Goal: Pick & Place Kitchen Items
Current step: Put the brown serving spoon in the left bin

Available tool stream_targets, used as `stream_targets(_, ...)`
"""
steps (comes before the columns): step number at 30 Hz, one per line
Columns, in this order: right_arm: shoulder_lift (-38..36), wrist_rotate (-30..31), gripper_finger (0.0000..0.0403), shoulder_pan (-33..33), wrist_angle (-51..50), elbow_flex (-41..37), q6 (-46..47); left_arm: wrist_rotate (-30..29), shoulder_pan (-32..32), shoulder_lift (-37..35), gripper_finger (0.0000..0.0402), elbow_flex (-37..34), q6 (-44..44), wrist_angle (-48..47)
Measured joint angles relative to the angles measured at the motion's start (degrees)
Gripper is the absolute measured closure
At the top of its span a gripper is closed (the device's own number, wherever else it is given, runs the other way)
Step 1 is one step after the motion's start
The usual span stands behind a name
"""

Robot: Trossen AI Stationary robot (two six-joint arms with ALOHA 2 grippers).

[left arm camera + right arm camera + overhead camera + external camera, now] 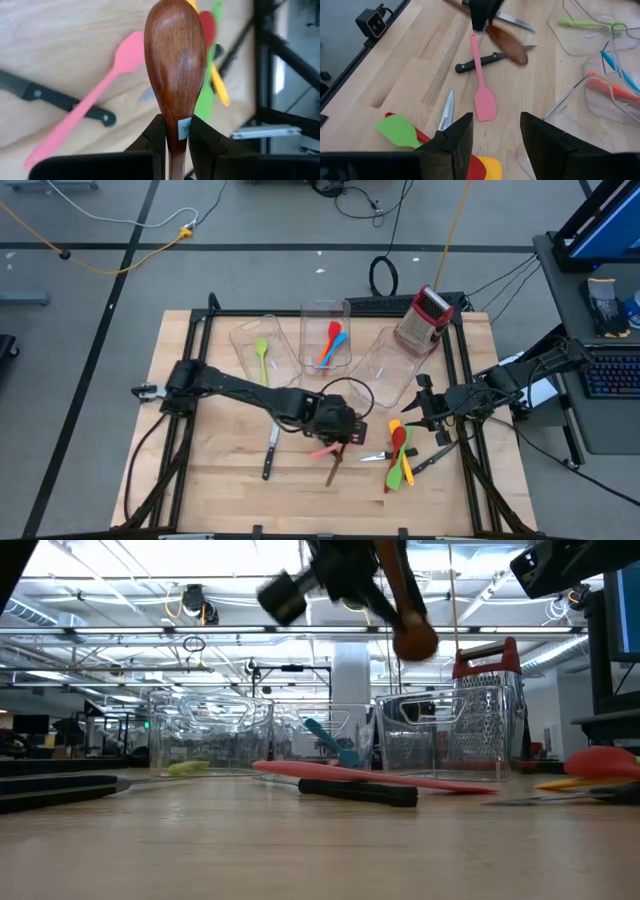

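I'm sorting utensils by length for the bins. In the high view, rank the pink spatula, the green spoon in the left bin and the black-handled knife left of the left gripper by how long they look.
1. Black-handled knife, longest.
2. Green spoon and pink spatula: not ranked, since the left gripper hides part of the spatula.

In the low view the left claw (345,570) and its brown spoon (405,610) are motion-blurred and cut off by the top edge. The right wrist view crops the yellow spatula (487,171) at the bottom. The pink spatula (325,450) lies partly hidden, perhaps under the claw.
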Motion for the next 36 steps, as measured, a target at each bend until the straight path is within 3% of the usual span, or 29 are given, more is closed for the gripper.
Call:
stream_targets(11,0.02,0.0,0.0248,-0.01,0.03,0.0,-0.28,-9.49,-3.93,-8.36,0.0355,0.02,7.4,3.89)
stream_targets(18,0.02,0.0,0.0248,-0.01,0.04,0.0,-0.28,-11.54,-5.86,-10.76,0.0355,0.02,24.85,21.65)
stream_targets(24,0.02,0.0,0.0248,-0.01,0.09,0.0,-0.28,-4.95,-6.63,-10.83,0.0355,0.02,41.72,39.65)
stream_targets(36,0.02,0.02,0.0248,-0.01,0.0,0.0,-0.3,12.21,-7.52,-10.83,0.0355,0.0,61.39,61.26)
